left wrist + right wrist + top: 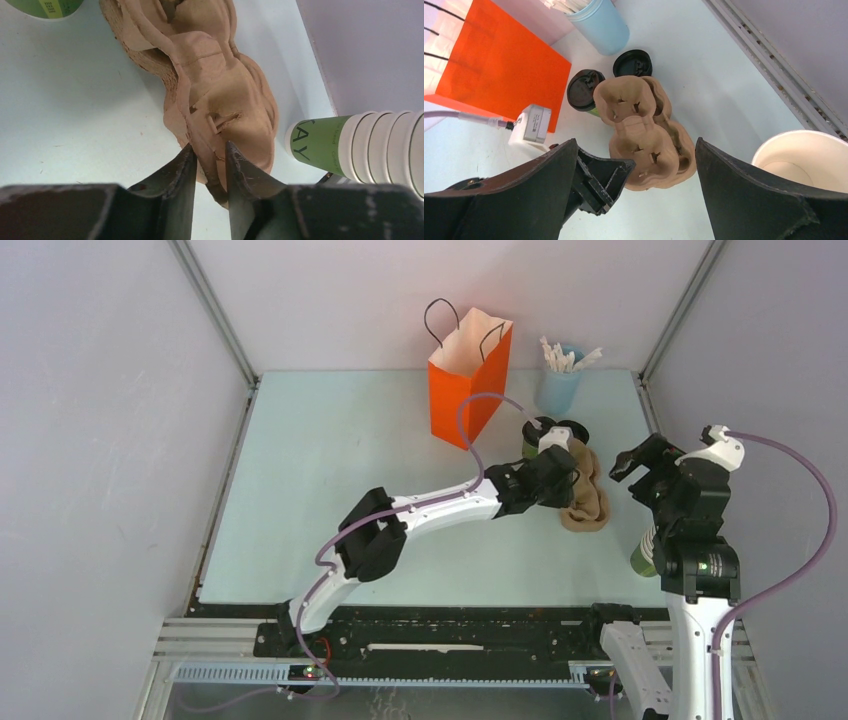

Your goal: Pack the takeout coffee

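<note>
A: From above, where do we have the takeout coffee [536,437]?

B: It stands on the worktop [330,490] in the centre right of the frame, just right of the orange bag [470,380] and not yet inside it. Our left gripper [562,474] reaches to the brown cup carrier [588,498] just below the coffee. Our right gripper [640,462] hangs released at the right, holding nothing.

A: And the left wrist view?

B: Here the left gripper [209,150] is closing on a thin edge of the cup carrier [220,100], low in the centre. It seems to be a stack of carriers, so we judge that the step is to take one. We should lift slowly and straight, watch that the pinch holds one layer only, and swing away from the coffee, because a push could tip it. This view shows the grasp itself, which our arm hides from above. It also shows the stacked green cups [360,145] at the right edge.

A: What does the right wrist view add?

B: Between the spread fingers of the right gripper [636,150] we see the carrier's pockets [644,135] from the top, the takeout coffee [585,89] touching or almost touching it at the upper left, and a second black lid [632,62] behind. Whether a cup is under that lid, we cannot tell. The blue cup [599,25] is at the top.
</note>
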Robot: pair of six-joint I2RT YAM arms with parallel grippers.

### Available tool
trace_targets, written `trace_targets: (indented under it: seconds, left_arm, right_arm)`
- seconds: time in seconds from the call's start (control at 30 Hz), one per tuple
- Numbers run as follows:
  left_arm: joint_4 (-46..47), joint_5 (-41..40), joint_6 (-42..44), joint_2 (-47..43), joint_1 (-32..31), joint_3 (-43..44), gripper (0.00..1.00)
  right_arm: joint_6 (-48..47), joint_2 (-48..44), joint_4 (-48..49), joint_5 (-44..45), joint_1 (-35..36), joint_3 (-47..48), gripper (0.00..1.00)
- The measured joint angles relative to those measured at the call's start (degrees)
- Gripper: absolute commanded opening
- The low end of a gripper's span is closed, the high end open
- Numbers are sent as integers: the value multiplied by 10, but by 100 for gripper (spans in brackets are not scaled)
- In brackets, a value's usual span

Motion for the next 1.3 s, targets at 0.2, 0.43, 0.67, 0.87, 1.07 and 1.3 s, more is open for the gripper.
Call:
trace_targets:
  seconds: [0.2, 0.43, 0.67, 0.87, 1.07, 1.3]
  left_arm:
    - [-21, 10, 12, 5, -1, 23, 0]
    - [-41, 49, 62, -132, -1, -122, 0]
    - [-92, 48, 169, -456, -1, -352, 0]
    - [-165, 20, 209, -624, -1, -451, 0]
    - [-221, 10, 211, -679, -1, -501, 0]
    - [-231, 8, 207, -710, -1, -507, 0]
  right_arm:
    - [-25, -1, -4, -39, 5, 0, 97]
    - [-77, -5, -18, -157, 16, 0, 100]
    - [-151, 15, -3, -306, 187, 0, 95]
    - [-201, 88, 42, -209, 499, 0, 92]
    - [-236, 189, 92, -89, 614, 0, 87]
    - [-249, 256, 138, -12, 648, -1, 78]
